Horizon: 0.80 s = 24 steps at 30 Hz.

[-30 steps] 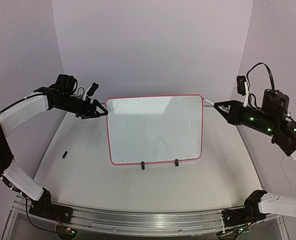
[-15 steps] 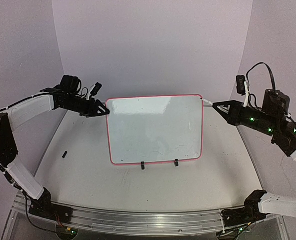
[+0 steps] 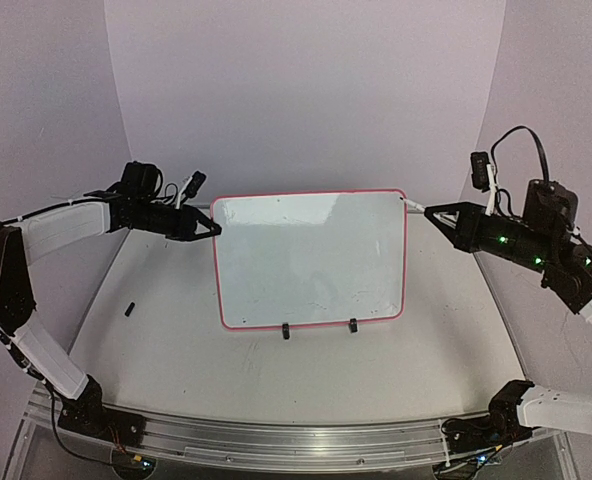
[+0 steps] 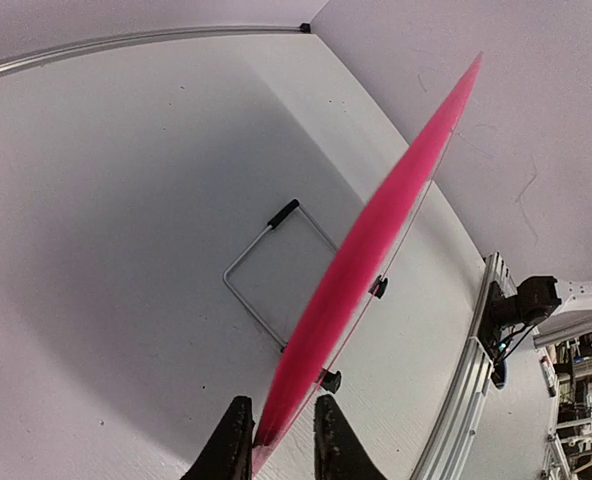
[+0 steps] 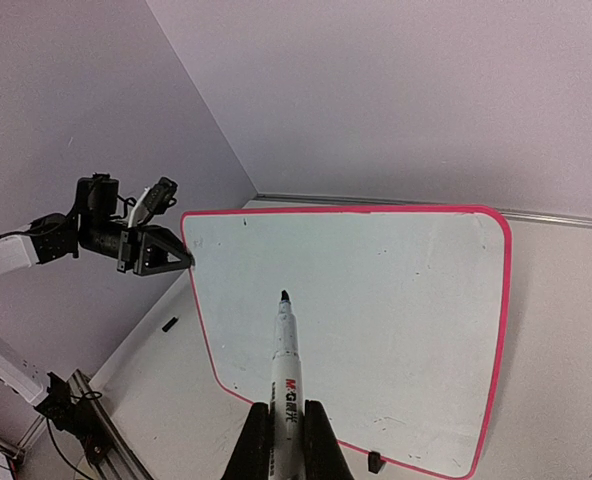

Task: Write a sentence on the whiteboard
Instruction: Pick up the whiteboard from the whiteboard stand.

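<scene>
Small black bit [image 3: 130, 309] lies on table [image 3: 166, 350], far left, well apart from the rest. My L gripper [image 3: 210, 228] sits at the whiteboard [image 3: 311, 260], far-left corner. Fingers [image 4: 234, 445] are narrow, one each side of the pink rim [image 4: 376, 240]; can't tell if they pinch it. Board stands propped mid-table on two black clip feet [image 3: 285, 331] at its near edge. My R gripper [image 3: 431, 211] is clamped on a white marker [image 5: 287, 380], uncapped tip by board's far-right corner; contact unclear.
</scene>
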Motion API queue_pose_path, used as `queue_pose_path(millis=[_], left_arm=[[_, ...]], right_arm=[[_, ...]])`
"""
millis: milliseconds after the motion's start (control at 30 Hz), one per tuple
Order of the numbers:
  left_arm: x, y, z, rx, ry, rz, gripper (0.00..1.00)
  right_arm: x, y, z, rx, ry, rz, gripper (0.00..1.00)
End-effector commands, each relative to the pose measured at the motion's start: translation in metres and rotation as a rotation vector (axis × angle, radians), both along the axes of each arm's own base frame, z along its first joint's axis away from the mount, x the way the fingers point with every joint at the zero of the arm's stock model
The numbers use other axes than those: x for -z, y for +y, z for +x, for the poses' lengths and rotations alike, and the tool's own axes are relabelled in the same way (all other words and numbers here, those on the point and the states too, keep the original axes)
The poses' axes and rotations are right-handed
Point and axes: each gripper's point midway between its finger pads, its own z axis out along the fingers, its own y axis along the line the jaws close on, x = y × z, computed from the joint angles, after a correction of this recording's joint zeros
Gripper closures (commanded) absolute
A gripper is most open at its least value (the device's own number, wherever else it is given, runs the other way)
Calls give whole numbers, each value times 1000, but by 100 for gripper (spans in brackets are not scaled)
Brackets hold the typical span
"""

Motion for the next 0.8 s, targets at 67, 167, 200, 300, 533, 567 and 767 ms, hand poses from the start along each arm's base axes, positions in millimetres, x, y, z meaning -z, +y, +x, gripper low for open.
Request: queue_pose_path(millis=[67, 167, 200, 300, 533, 567, 767], left_arm=[[-27, -6, -8, 86, -85, -55, 93], [-24, -9, -14, 134, -81, -66, 100], [-22, -10, -18, 151, -71, -71, 100], [-19, -11, -25, 199, -99, -77, 100], [-13, -14, -33, 258, -127, -98, 100], [-10, -14, -34, 263, -140, -103, 100], [-1, -14, -38, 260, -182, -123, 100]], right_arm=[[-6, 3, 4, -5, -27, 14, 96], [-7, 3, 4, -6, -30, 14, 96], [-7, 3, 4, -7, -28, 13, 96], [-6, 3, 4, -7, -27, 12, 96], [-6, 4, 4, -14, -27, 10, 96], [-6, 5, 4, -15, -27, 10, 96], [-6, 5, 4, -19, -26, 10, 96]])
